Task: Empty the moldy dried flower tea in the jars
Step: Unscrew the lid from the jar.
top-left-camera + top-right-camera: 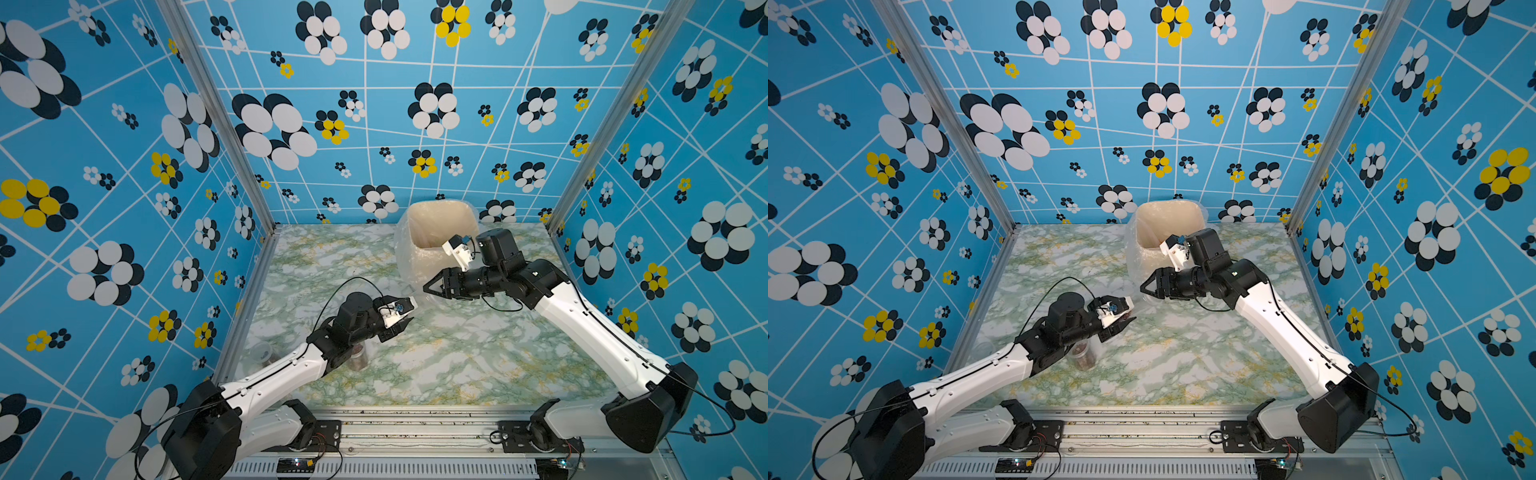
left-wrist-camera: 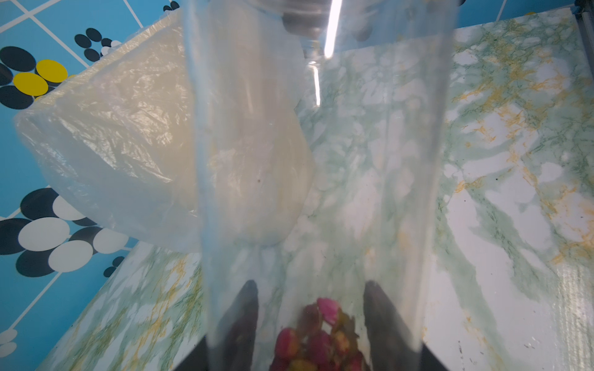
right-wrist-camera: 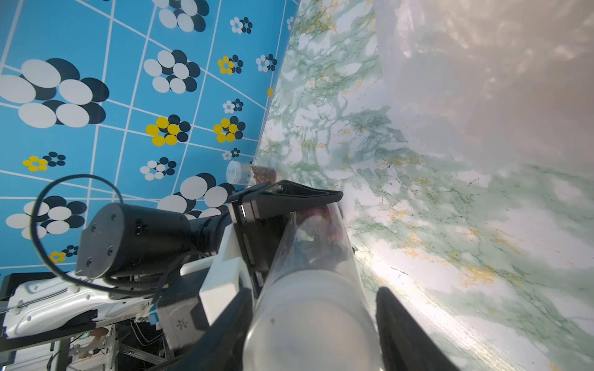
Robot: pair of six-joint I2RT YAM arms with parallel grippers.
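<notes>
Left wrist view is showing the left gripper (image 2: 309,286) clenching the held jar (image 2: 321,160) across its base end, with the moldy dried flower tea (image 2: 316,334) sitting as pink and reddish-brown buds between the dark fingers (image 2: 247,318). In a top view this jar is hanging roughly level above the table (image 1: 457,365) near its centre, reaching toward the right gripper (image 1: 428,286). In the right wrist view that gripper's fingers (image 3: 401,331) are flanking the lid (image 3: 308,334), but I cannot tell whether they are pinching it or only bracketing it. The step looks like pulling the lid off. It is probably going best if the right jaws are seating on the lid alone, not the wall, while the left is holding firm and tipping the mouth slightly up, so nothing is spilling short of the bin (image 1: 440,220) at twelve o'clock. The jar is looking like a smooth, hard, slippery clear cylinder, and the tea loose and crumbly. The bin is beige under a thin crinkled film liner, and the table is showing a glossy green-and-white marble print. A standing jar (image 1: 358,358), holding tea, is waiting at about eight o'clock under the left arm.
</notes>
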